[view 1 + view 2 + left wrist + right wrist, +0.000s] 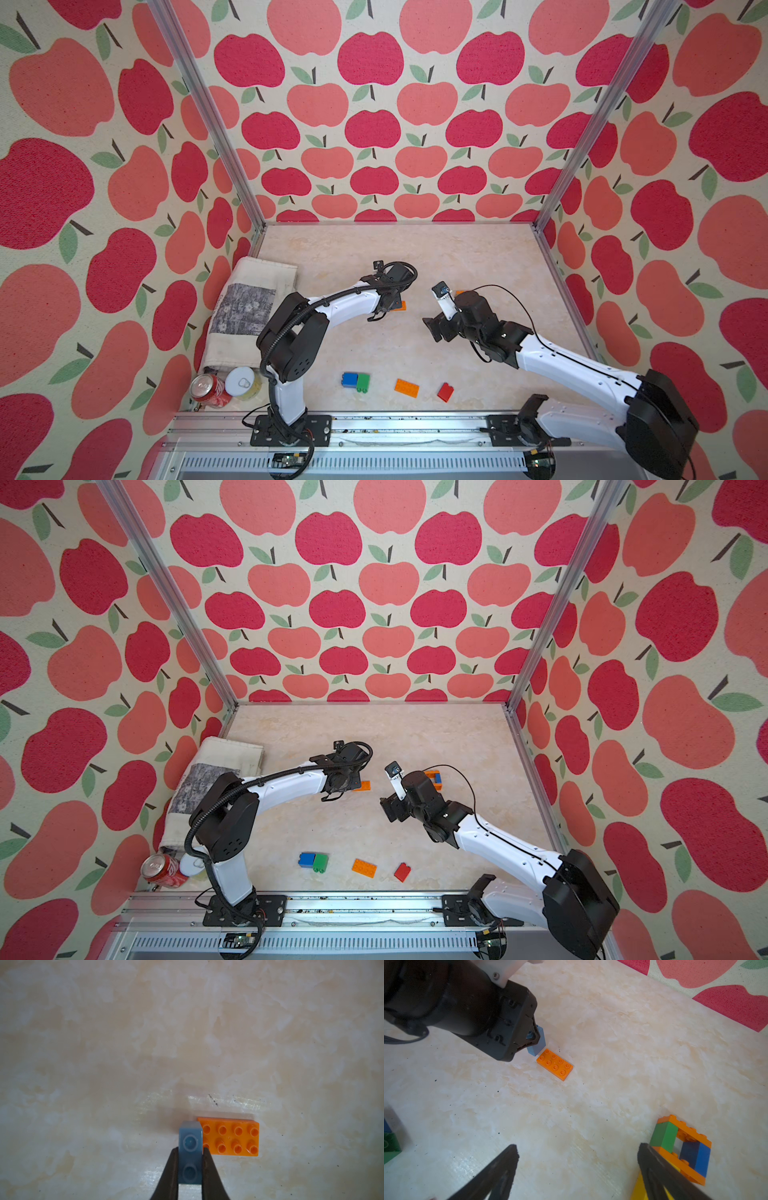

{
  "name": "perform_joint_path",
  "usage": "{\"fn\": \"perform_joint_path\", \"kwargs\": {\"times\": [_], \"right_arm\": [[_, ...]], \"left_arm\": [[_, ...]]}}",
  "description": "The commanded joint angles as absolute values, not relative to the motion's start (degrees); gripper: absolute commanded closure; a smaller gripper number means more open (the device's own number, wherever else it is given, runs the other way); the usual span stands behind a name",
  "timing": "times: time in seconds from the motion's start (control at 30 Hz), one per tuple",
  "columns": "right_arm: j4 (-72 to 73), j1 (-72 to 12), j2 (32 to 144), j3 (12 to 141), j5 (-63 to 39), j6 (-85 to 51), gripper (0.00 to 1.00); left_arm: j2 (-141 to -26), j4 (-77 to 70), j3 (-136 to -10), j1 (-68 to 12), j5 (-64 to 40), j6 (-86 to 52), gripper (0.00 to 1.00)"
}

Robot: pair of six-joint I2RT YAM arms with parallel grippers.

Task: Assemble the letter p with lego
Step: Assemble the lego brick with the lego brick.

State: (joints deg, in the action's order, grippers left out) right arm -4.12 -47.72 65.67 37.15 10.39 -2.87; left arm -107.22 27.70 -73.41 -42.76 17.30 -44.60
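The left gripper (190,1150) pinches a small light blue plastic brick (190,1138) upright, just beside a flat orange studded plate (230,1138) near the centre of the marbled table (415,257). The right gripper (577,1147) is spread wide. An orange, green and blue brick frame (432,774) sits at its two o'clock. Loose bricks (407,387) lie toward six o'clock.

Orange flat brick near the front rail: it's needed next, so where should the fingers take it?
Probably come from above and pinch the orange flat brick across its two long sides, mid-length: it lies flat, studs up, and that span is narrowest.
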Motion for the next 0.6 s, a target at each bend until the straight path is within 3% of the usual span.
{"fn": "perform_joint_path", "kwargs": {"times": [0.0,0.57], "right_arm": [[-3.3,-46.8,64.0,35.3,9.6,-4.0,0.06],[-2.1,-46.1,63.7,33.6,7.5,-4.5,0.06]], "left_arm": [[-109.1,29.9,-75.5,-43.8,20.8,-46.3,1.0],[-111.4,29.8,-78.7,-46.8,24.5,-44.5,1.0]]}}
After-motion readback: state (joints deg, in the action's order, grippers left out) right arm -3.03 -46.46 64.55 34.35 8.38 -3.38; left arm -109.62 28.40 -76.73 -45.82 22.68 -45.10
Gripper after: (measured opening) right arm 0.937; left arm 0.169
